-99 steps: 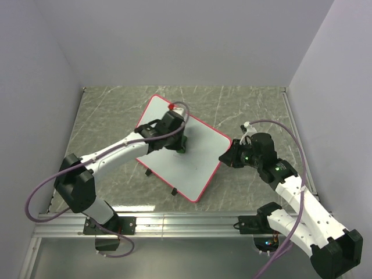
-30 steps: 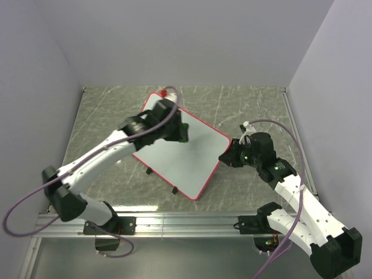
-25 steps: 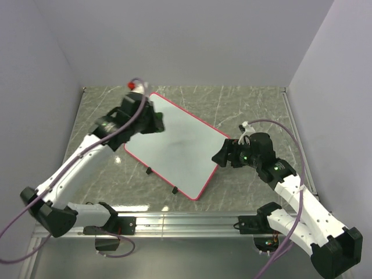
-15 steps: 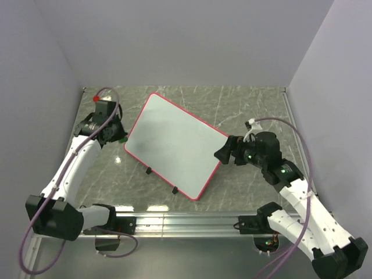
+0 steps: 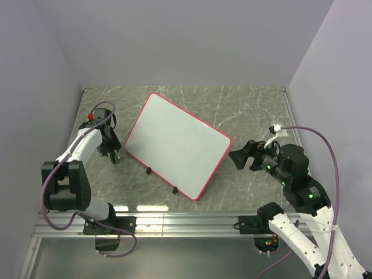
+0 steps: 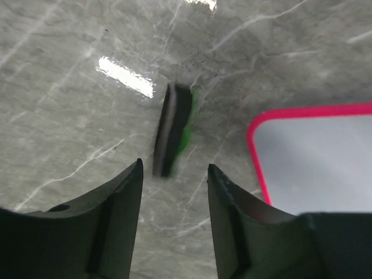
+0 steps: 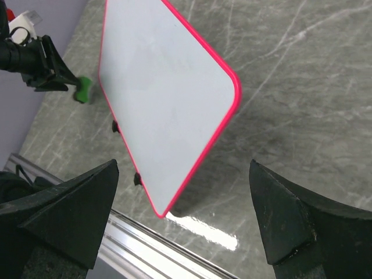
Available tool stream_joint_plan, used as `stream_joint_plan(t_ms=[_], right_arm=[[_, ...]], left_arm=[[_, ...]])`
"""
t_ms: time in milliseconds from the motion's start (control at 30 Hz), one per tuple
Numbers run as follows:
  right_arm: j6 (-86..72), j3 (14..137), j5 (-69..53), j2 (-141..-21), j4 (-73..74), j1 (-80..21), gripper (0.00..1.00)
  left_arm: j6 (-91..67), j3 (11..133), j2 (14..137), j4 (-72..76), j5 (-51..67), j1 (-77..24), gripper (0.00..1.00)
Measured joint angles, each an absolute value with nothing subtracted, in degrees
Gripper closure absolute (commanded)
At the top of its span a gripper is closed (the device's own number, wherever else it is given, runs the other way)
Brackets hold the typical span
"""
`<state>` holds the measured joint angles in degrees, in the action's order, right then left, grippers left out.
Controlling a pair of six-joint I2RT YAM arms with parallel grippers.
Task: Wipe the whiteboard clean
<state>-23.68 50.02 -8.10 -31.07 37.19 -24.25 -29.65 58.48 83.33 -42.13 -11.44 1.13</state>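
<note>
The whiteboard [image 5: 174,145] lies flat on the marble table, turned at an angle, its white face free of marks inside a red-pink frame. It also shows in the right wrist view [image 7: 157,99], and one corner shows in the left wrist view [image 6: 314,157]. A small green eraser [image 6: 172,129] is falling towards the table just left of the board [image 5: 117,156]. My left gripper [image 6: 174,168] hovers over it, open, with the eraser apart from its fingers. To the right of the board my right gripper [image 5: 237,158] stands wide open and holds nothing [image 7: 183,215].
Two black clips [image 5: 149,171] sit on the board's near long edge. An aluminium rail [image 5: 174,221] runs along the table's near edge. Grey walls close in the left, back and right sides.
My left arm swung off the board to its left side and its jaws opened, letting go of the eraser above the table. The right gripper opened at the board's right edge and drew back to the right.
</note>
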Motion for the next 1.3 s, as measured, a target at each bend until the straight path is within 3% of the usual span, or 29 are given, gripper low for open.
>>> stream_joint_plan(t_ms=[267,400,933,1100,1300], right_arm=[[-22.5,49.8,-7.0,-29.4,40.5,-24.3,0.00],[-21.4,49.9,-7.1,-30.2,41.1,-24.3,0.00],[-22.4,66.1,-2.4,-39.1,40.2,-24.3,0.00],[-22.6,75.0,0.0,-40.6,38.2,-24.4,0.00],[-22.5,75.6,3.4,-38.2,37.5,-24.7,0.00]], left_arm=[[-30.6,57.5,89.7,-40.4,-10.2,1.2,0.28],[-31.1,58.2,89.8,-41.6,-10.3,1.2,0.01],[-32.2,82.1,72.1,-47.2,-7.0,1.2,0.01],[-32.8,85.8,72.0,-45.4,-3.7,1.1,0.01],[-33.1,93.1,75.0,-45.3,-2.3,1.1,0.01]])
